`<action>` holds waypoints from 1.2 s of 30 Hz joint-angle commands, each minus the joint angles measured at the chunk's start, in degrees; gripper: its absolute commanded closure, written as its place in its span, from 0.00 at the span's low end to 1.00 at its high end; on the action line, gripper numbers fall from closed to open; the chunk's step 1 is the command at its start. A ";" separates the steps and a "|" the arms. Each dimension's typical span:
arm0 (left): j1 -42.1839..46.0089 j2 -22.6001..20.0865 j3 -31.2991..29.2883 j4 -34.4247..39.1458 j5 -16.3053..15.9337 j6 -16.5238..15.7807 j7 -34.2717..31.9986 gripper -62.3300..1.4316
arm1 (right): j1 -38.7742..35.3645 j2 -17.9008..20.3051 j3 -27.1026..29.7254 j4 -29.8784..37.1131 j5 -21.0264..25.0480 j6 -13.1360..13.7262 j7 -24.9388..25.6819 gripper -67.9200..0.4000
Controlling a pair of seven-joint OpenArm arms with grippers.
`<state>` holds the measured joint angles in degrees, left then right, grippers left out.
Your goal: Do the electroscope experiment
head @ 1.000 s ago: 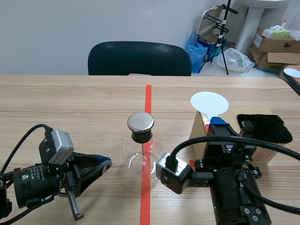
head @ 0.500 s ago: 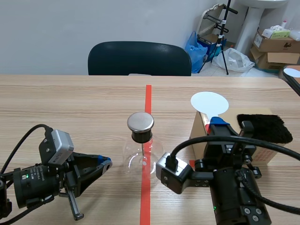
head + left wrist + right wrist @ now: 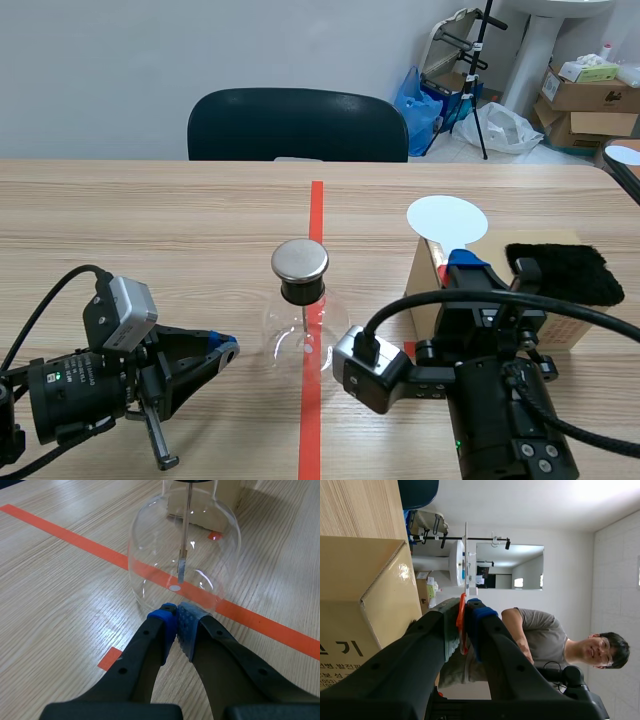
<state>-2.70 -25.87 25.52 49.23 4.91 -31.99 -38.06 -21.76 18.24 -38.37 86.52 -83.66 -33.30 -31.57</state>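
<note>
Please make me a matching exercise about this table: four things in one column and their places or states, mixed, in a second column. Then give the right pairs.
1. glass flask
2. white disc
3. black cloth
4. left gripper

A. lies on top of the cardboard box
B. shut on nothing, pointing at the flask
C. stands on the red tape line
D. held up by the right gripper

Pairs: 1-C, 2-D, 3-A, 4-B

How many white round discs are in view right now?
2. The held disc sits level ahead of the right gripper, clamped by its orange handle. The far disc lies at the scene's far right edge, partly cut off. Others may hide behind the arms.
</note>
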 commanded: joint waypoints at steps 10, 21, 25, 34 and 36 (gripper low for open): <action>-0.17 0.09 -0.37 1.11 -0.79 -0.17 -1.11 0.93 | -1.05 -0.44 2.40 0.72 -0.04 -3.89 2.73 0.98; -0.17 0.09 -0.37 1.11 -0.79 -0.17 -1.16 0.93 | -12.81 -6.69 22.03 1.57 0.66 -11.56 24.13 0.98; -0.15 -0.13 -0.50 1.14 -0.79 -0.17 -1.20 0.93 | -14.67 -8.28 28.96 1.57 5.70 -11.56 32.57 0.98; 10.05 -4.39 -8.83 13.29 -0.81 -0.87 -1.57 0.93 | -14.51 -8.41 42.40 1.18 21.33 -11.56 53.09 0.98; 15.26 -5.77 -12.41 19.17 -0.81 -1.27 -1.60 0.93 | -13.84 -8.41 44.70 0.22 23.52 -11.56 56.76 0.98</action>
<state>10.55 -31.00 13.80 65.95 4.89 -33.01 -38.46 -36.77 9.08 6.33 86.74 -60.55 -41.39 24.86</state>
